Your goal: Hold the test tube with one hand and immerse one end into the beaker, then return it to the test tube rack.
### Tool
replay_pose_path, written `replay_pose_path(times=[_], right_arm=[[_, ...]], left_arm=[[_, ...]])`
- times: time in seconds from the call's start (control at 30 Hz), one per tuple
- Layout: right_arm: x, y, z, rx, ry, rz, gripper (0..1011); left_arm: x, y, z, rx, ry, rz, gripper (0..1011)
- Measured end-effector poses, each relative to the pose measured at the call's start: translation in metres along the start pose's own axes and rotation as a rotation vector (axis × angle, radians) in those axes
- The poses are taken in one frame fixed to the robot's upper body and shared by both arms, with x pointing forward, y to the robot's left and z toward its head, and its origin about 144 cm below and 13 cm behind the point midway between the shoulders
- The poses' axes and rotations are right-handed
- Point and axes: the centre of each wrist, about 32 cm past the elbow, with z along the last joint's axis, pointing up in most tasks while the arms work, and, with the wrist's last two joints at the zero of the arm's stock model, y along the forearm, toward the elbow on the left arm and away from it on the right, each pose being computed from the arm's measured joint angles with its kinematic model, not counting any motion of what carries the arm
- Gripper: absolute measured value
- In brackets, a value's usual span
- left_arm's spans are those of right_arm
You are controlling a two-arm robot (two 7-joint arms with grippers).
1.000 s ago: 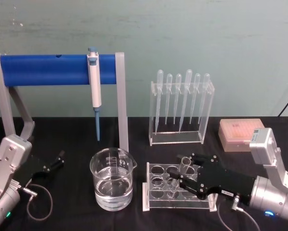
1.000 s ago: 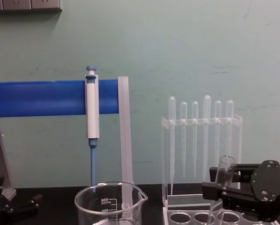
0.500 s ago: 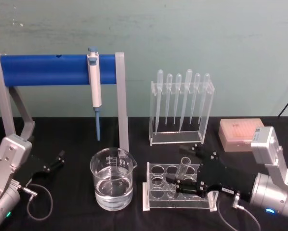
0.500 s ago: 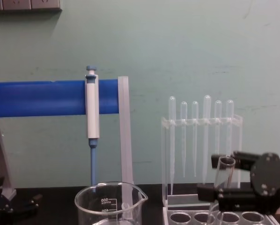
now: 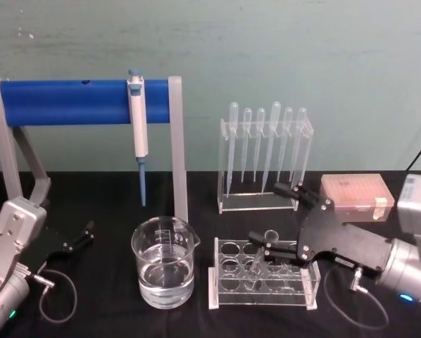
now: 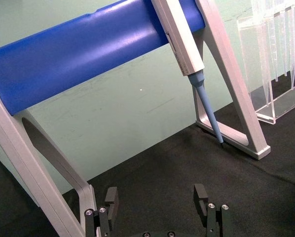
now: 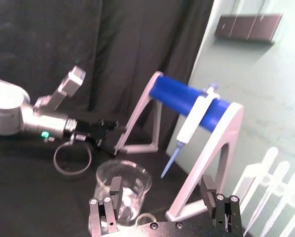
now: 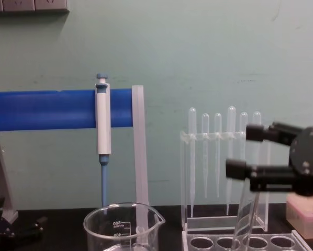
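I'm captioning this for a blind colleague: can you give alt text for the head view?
The right pincer is open above a clear rack where the test tube leans in a hole. The water-filled beaker stands left of the rack, and the left pincer rests open at the table's left.

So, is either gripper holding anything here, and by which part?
Nothing: right gripper is open above the test tube leaning in its rack; left gripper open, idle.

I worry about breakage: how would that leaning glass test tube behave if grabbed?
Probably stiff yet fragile: the test tube is clear glass. Likely slippery, being smooth and round. Leaning in its rack, a nudge might rock it.
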Motion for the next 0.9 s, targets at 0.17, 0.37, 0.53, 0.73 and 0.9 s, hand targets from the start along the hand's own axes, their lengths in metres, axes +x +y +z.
replay_pose_path(times=[0.17, 0.37, 0.53, 0.73, 0.9], right_arm=[[-0.003, -0.005, 0.001, 0.053, -0.009, -0.063, 1002], [-0.013, -0.015, -0.001, 0.076, -0.011, -0.234, 1002], [-0.025, -0.02, -0.007, -0.002, 0.014, -0.397, 1002], [-0.033, -0.019, -0.016, -0.132, 0.034, -0.54, 1002], [-0.035, -0.017, -0.024, -0.203, 0.056, -0.596, 1002]], left_arm=[[0.0, 0.0, 0.0, 0.0, 0.0, 0.0, 1000], [0.0, 0.0, 0.0, 0.0, 0.0, 0.0, 1000], [0.0, 0.0, 0.0, 0.0, 0.0, 0.0, 1000], [0.0, 0.0, 0.0, 0.0, 0.0, 0.0, 1000], [0.0, 0.0, 0.0, 0.0, 0.0, 0.0, 1000]])
